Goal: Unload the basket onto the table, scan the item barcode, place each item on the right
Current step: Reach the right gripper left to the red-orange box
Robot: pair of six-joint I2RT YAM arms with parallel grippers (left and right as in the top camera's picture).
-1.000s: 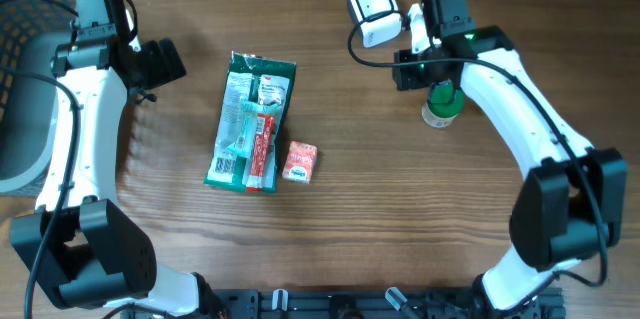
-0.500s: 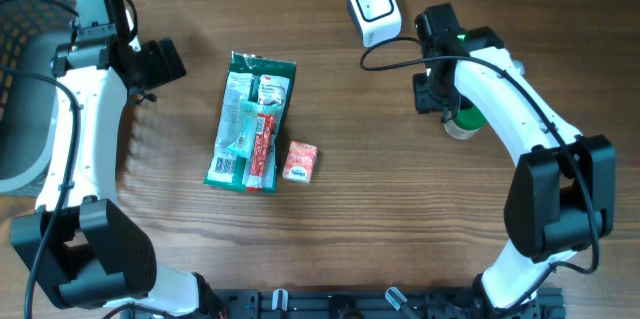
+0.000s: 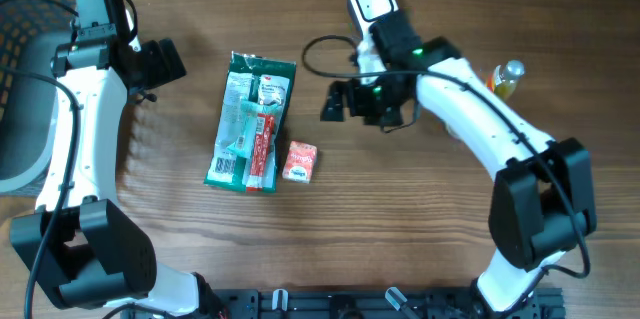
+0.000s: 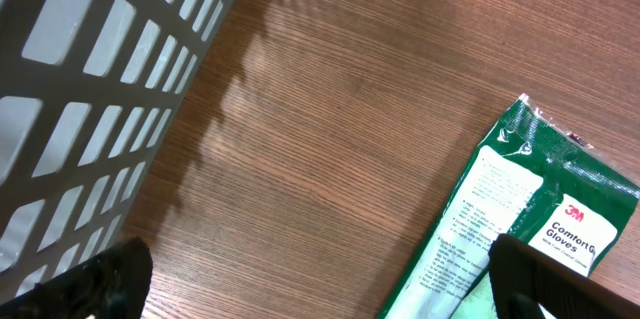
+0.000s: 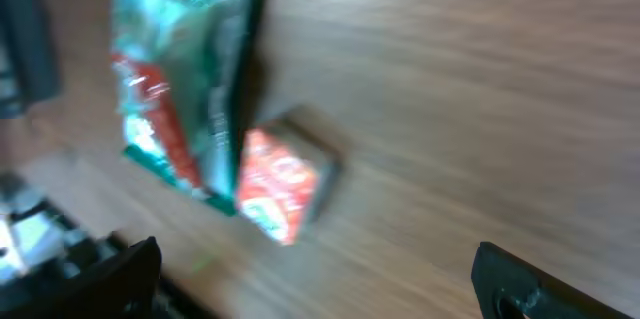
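Green plastic glove packet [image 3: 250, 119] lies flat mid-table on the brown wood-grain tabletop [image 3: 400, 219], with a small red carton [image 3: 299, 161] just beside it and a grey slatted basket [image 4: 90, 79] at the left. We see the right gripper [image 3: 335, 104], a second ago at the green-lidded tub [image 3: 508, 77], now spread and empty beside the packet. The left gripper [image 3: 165, 62] is spread too.

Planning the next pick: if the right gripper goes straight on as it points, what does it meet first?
Probably the small red box, with the green glove package just beyond; blur leaves depth unclear.
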